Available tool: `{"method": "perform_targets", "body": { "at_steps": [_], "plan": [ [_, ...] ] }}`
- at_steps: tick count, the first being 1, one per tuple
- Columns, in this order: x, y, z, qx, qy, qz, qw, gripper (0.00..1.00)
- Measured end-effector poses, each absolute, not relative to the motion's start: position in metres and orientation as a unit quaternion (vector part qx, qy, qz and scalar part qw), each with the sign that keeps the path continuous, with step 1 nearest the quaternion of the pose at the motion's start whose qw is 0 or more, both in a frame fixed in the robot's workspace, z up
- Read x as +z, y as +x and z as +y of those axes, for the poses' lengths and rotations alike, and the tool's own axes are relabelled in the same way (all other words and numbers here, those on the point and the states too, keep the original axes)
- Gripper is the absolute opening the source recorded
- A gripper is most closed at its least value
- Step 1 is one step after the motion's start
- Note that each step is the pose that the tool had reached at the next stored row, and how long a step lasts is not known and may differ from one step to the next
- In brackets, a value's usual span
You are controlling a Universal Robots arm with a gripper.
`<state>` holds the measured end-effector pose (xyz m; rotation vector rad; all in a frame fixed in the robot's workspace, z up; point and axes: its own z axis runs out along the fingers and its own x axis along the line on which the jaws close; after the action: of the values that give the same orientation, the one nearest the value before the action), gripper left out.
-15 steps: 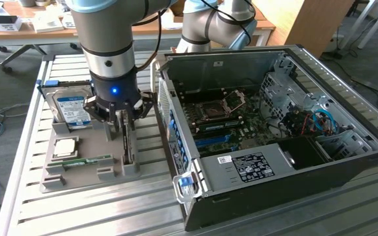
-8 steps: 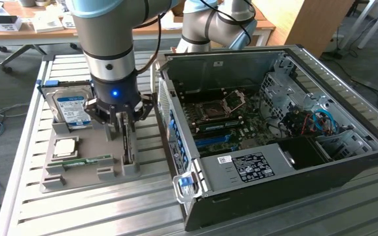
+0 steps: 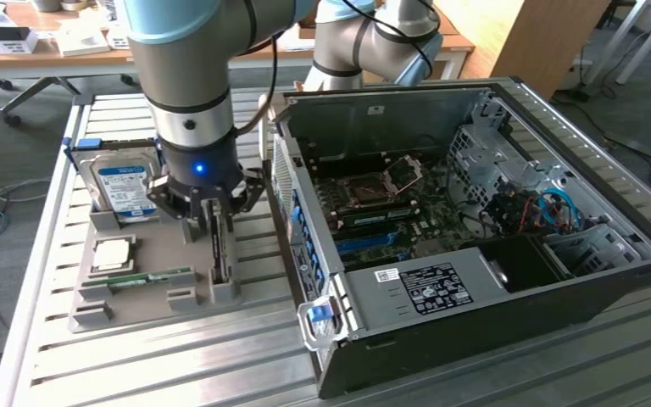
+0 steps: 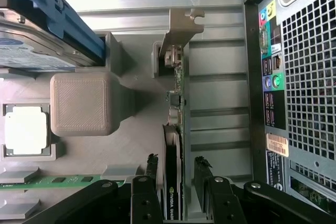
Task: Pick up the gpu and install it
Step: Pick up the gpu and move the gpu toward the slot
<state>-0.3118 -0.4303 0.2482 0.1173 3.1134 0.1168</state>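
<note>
Table (image 3: 133,365): slatted metal, bearing everything below
Case (image 3: 473,339): side off, board exposed, open room above; rear wall just beside the tray
Arm (image 3: 190,76): upright over the tray
Tray (image 3: 162,246): grey, slotted
Gpu (image 3: 219,254): on edge in the tray's slot, close to the case
Gripper (image 4: 176,162): fingers apart, straddling the gpu's upper edge, not clamped
Step, judged: grasp not yet closed; it called for a square close and a straight pull clear of the slot walls
</note>
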Motion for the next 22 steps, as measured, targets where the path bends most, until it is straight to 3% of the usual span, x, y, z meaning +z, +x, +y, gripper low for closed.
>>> {"method": "perform_targets", "body": {
  "at_steps": [22],
  "plan": [
    [0.232, -0.312, -0.430, 0.037, 0.038, 0.999, 0.012, 0.41]
  ]
}}
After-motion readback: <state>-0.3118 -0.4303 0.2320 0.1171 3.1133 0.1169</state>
